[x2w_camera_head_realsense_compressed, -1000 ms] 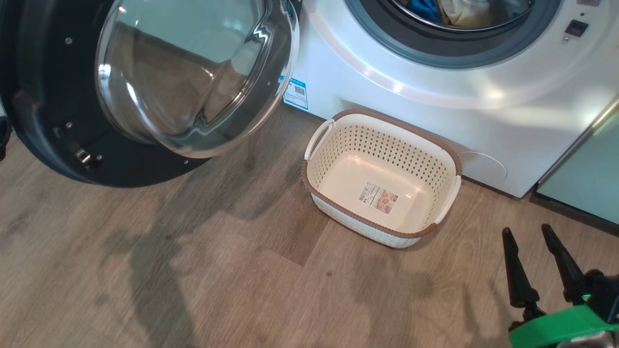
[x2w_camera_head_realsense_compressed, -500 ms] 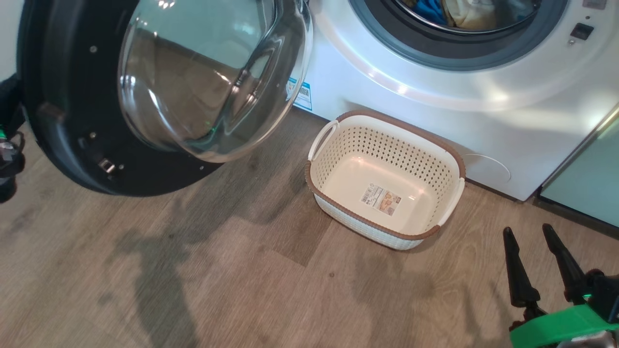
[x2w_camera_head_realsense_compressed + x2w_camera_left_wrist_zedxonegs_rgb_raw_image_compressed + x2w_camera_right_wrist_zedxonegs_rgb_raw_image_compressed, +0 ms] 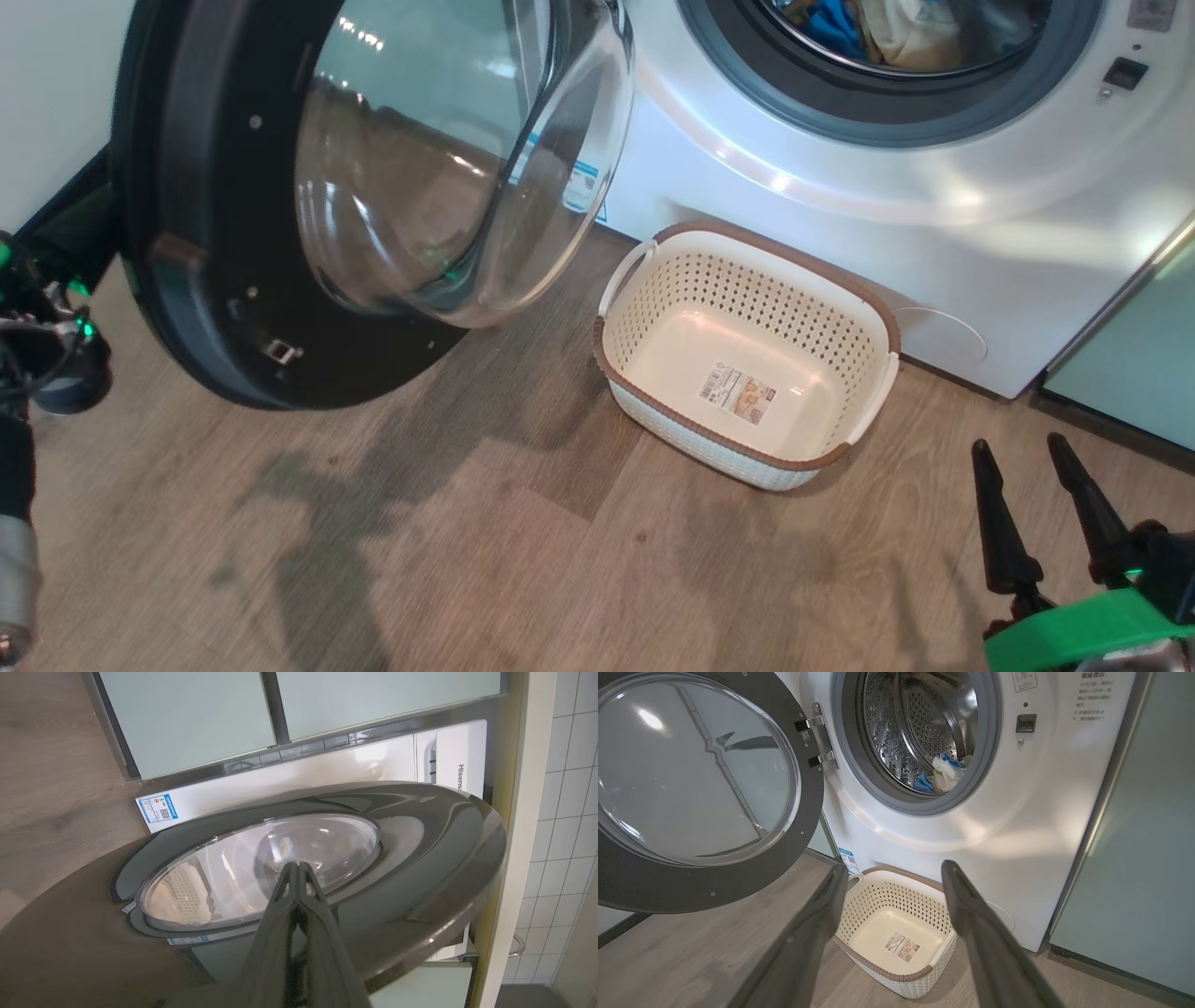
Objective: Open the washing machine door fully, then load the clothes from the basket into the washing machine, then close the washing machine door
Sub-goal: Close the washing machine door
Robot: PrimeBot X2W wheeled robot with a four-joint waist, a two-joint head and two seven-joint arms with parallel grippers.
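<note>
the washing machine door [image 3: 644, 891] hangs open at the left of the washing machine [image 3: 1017, 826], and the yellow and blue clothes [image 3: 945, 772] lie inside its drum [image 3: 896, 742]. the cream basket [image 3: 920, 984] sits on the floor [image 3: 467, 523] right in front of the washing machine. the left gripper [image 3: 296, 865], at the washing machine's left, is pinched closed, and the right gripper [image 3: 894, 865], out in front of it, is spread wide apart.

the right gripper [image 3: 1017, 444] has two tapered black fingers [image 3: 997, 525] and a bright green bracket [image 3: 1074, 637].
</note>
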